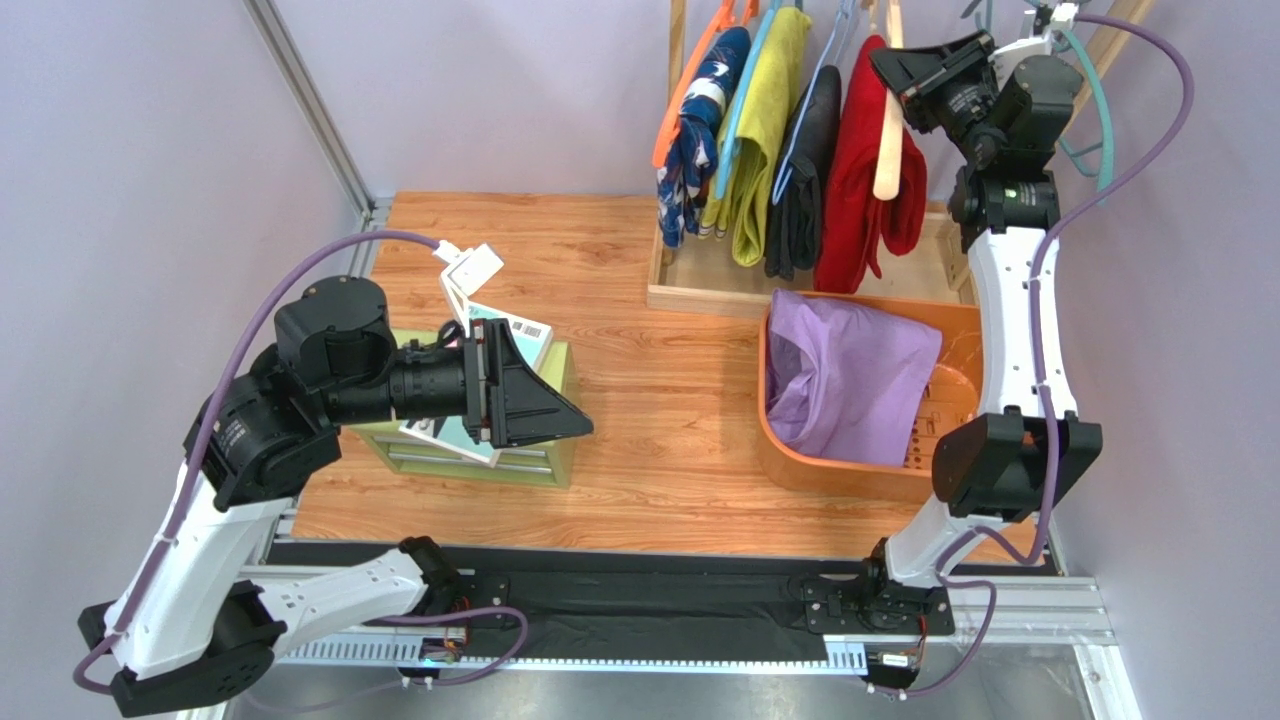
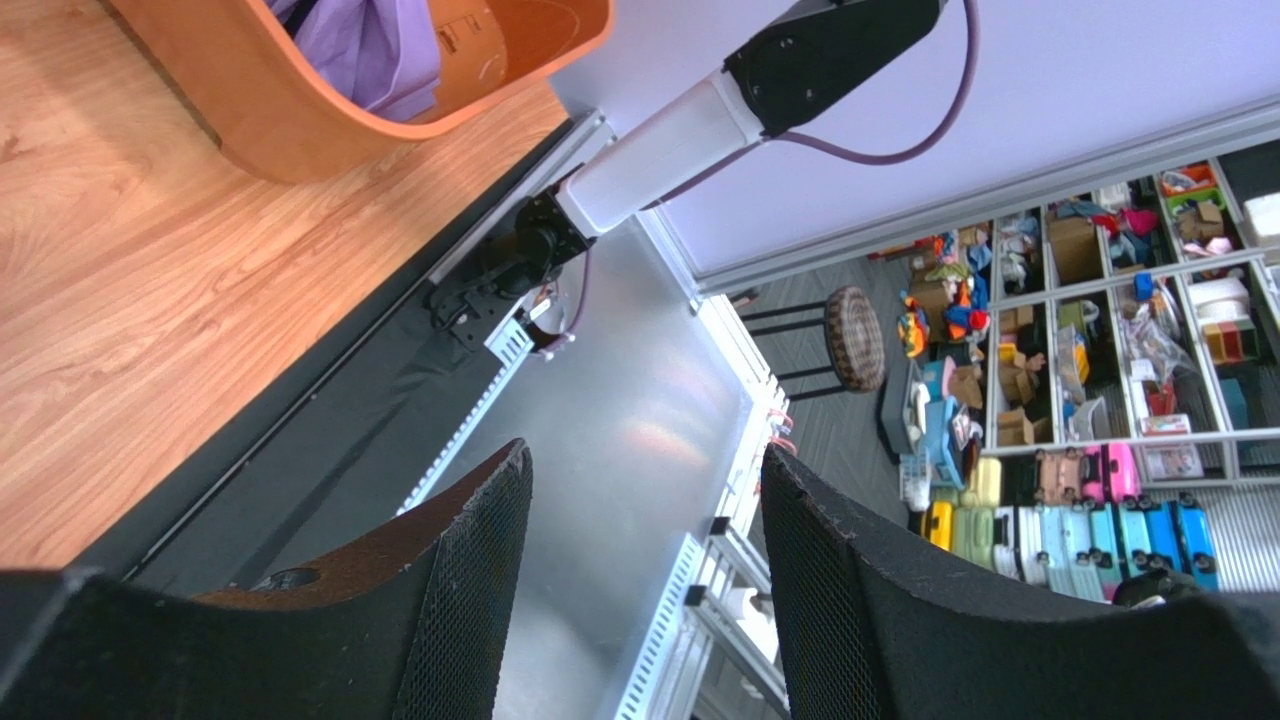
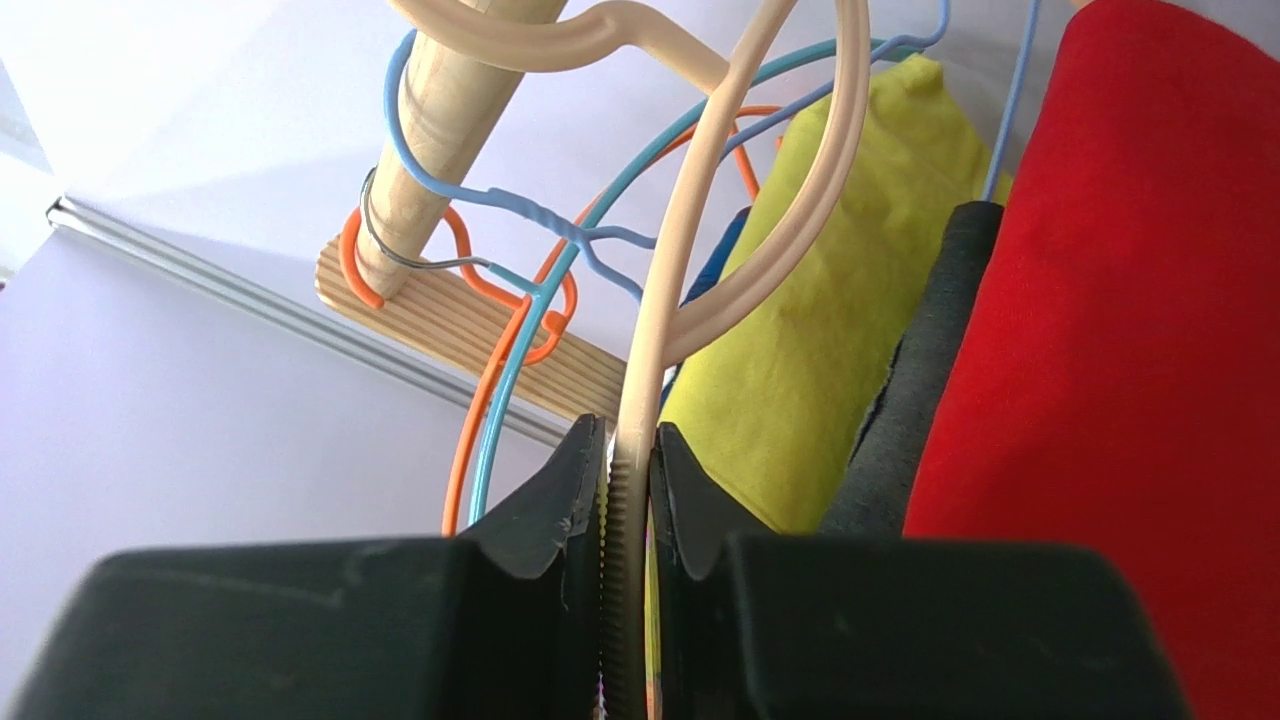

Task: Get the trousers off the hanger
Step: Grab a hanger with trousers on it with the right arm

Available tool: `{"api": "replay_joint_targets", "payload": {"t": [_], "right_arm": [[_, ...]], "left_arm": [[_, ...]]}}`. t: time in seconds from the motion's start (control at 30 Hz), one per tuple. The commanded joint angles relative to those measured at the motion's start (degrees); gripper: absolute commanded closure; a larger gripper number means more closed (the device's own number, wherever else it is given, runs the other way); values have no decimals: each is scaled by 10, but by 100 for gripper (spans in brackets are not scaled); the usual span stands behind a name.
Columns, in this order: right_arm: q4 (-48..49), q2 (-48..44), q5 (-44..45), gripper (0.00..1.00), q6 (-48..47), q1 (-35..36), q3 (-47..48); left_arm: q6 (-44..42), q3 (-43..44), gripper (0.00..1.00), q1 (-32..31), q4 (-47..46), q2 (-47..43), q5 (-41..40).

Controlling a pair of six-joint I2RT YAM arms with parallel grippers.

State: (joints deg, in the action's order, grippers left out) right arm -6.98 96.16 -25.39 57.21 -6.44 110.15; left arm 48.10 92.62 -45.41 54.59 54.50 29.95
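Note:
Four trousers hang on hangers from a wooden rod at the back: navy patterned [image 1: 699, 135], yellow-green [image 1: 766, 128], black [image 1: 807, 173] and red [image 1: 867, 165]. The lilac trousers [image 1: 849, 375] lie in the orange basket [image 1: 781, 450]. My right gripper [image 1: 906, 68] is up at the rod, shut on the beige hanger [image 3: 676, 285] that holds the red pair [image 3: 1127, 345]. In the right wrist view [image 3: 628, 443] the jaws pinch the hanger's wire, with the yellow-green [image 3: 842, 300] and black [image 3: 924, 390] pairs behind. My left gripper [image 1: 571, 417] is open and empty, over the table's left side.
A green box [image 1: 526, 458] with cards on it sits under my left gripper. White parts of my left arm show behind it. The wooden rack base [image 1: 721, 285] stands at the back. Blue [image 3: 436, 188] and orange [image 3: 481, 390] hangers hook on the rod [image 3: 451, 105]. The left wrist view shows the basket [image 2: 301, 120].

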Motion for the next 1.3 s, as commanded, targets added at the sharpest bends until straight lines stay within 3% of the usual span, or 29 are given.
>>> {"api": "replay_joint_targets", "payload": {"t": [0.0, 0.37, 0.53, 0.7, 0.97, 1.27], "right_arm": [[145, -86, 29, 100, 11, -16, -4], [72, -173, -4, 100, -29, -27, -41], [-29, -225, -5, 100, -16, -27, -44], [-67, -278, -5, 100, -10, -27, -47], [-53, -264, -74, 100, -48, -28, -31], [-150, -264, -101, 100, -55, -30, 7]], "left_arm": [[-6, 18, 37, -2, -9, 3, 20], [0, 11, 37, -2, -22, 3, 35], [9, -11, 37, -2, -40, -4, 43], [9, -24, 37, -2, -63, 6, 66], [2, -16, 37, -3, -72, 17, 74], [9, -40, 37, -2, -77, -5, 70]]}}
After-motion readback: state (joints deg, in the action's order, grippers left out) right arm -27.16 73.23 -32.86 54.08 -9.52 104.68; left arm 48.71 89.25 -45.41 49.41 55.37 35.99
